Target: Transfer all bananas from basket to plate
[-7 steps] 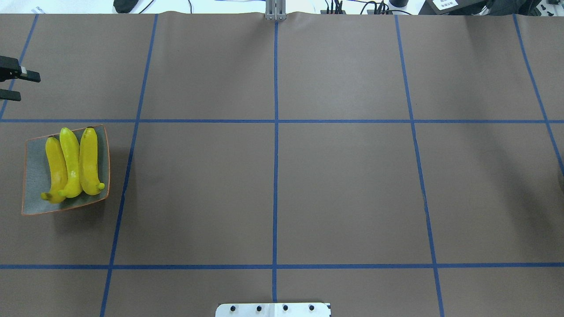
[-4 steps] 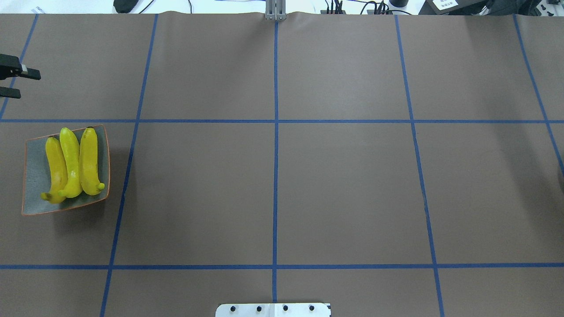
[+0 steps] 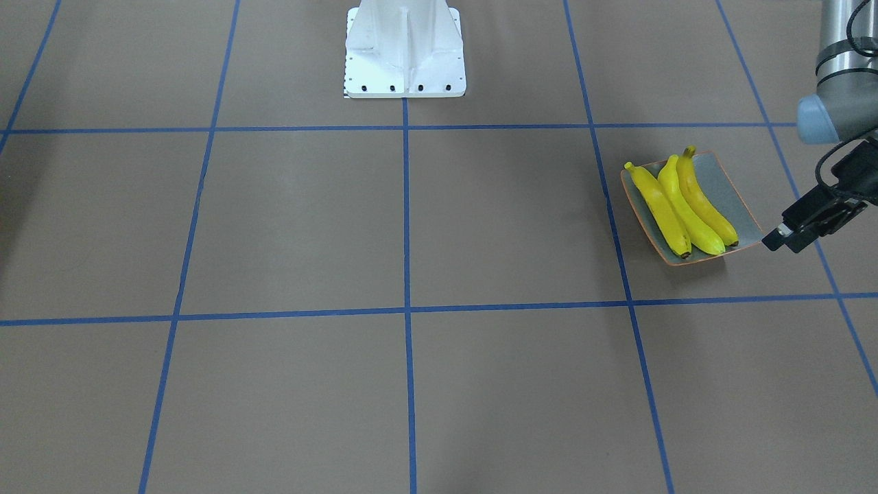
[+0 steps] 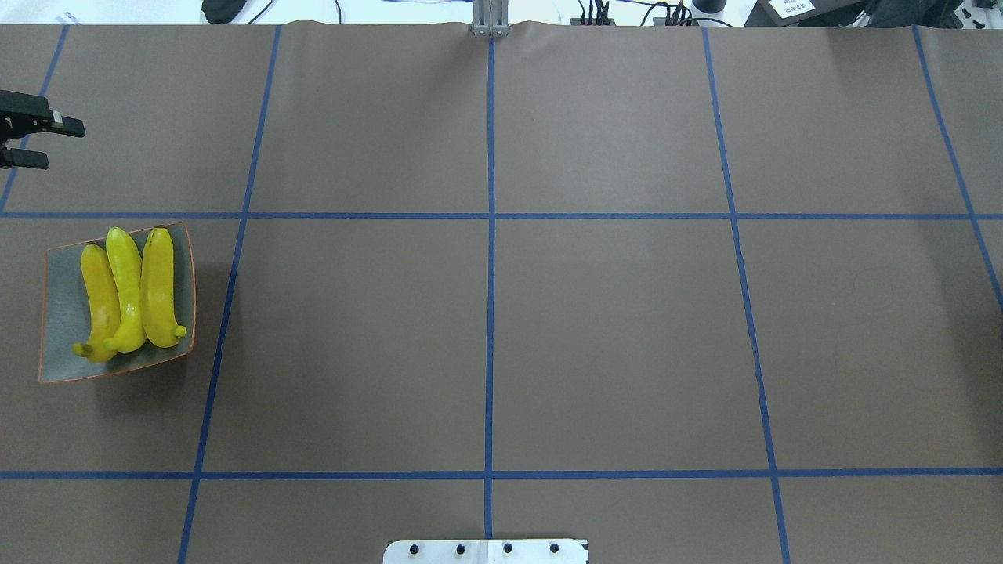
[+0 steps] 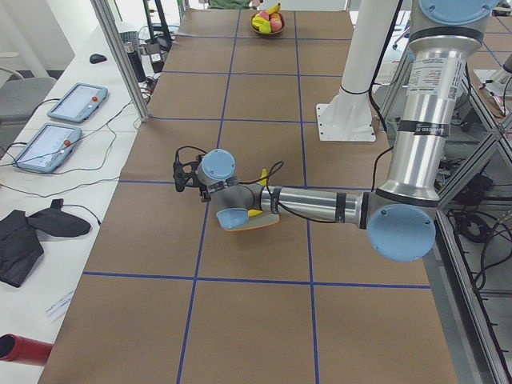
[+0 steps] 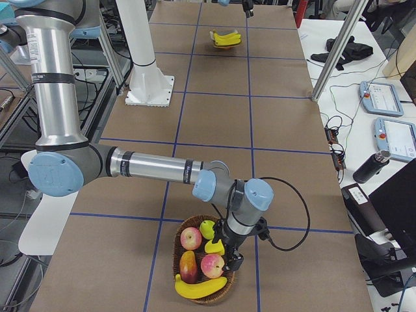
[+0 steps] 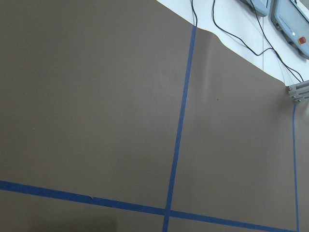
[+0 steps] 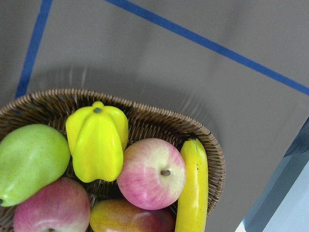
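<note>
Three bananas (image 4: 129, 294) lie side by side on the grey-green, orange-rimmed plate (image 4: 59, 313) at the table's left; they also show in the front view (image 3: 682, 206). A fourth banana (image 8: 193, 188) lies in the wicker basket (image 8: 159, 116) at the right end, also in the right side view (image 6: 200, 287). My left gripper (image 4: 51, 145) is open and empty, past the plate's far side (image 3: 785, 241). My right gripper (image 6: 234, 259) hangs just over the basket (image 6: 224, 286); it is open.
The basket also holds a yellow starfruit (image 8: 96, 142), a pink apple (image 8: 152, 174), a green pear (image 8: 29, 162), a red apple (image 8: 53, 208) and a mango (image 8: 130, 217). The white robot base (image 3: 405, 51) stands at the near middle. Tablets (image 5: 60, 140) lie off the table.
My left gripper has shifted slightly right and toward the far edge, still open. The bananas and the plate have not moved.
</note>
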You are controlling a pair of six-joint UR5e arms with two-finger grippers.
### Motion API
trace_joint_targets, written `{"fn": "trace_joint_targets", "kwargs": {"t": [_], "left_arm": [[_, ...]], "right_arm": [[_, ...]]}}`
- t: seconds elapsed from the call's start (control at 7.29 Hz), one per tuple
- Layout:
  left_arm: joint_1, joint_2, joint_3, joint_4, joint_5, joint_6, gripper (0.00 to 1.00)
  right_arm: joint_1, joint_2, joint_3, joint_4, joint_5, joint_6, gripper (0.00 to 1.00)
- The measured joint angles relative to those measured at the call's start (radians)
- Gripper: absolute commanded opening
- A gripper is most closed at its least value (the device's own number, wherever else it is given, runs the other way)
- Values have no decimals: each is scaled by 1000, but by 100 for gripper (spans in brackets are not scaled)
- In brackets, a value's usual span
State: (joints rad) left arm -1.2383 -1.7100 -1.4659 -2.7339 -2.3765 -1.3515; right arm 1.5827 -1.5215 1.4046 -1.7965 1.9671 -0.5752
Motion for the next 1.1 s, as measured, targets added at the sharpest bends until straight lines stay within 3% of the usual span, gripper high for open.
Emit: {"fn": "trace_joint_targets", "kwargs": {"t": [0.27, 0.55, 0.96, 1.1], "left_arm": [[18, -17, 1, 0, 22, 0, 100], [49, -26, 1, 0, 60, 0, 100], [60, -30, -1, -3, 74, 0, 100], [60, -30, -2, -3, 74, 0, 100]], "right_arm": [[-7, -48, -53, 37, -37, -27, 100], [-22, -63, -156, 170, -52, -28, 99], [-41, -65, -192, 221, -54, -22, 98], [-44, -65, -194, 222, -54, -23, 90]]}}
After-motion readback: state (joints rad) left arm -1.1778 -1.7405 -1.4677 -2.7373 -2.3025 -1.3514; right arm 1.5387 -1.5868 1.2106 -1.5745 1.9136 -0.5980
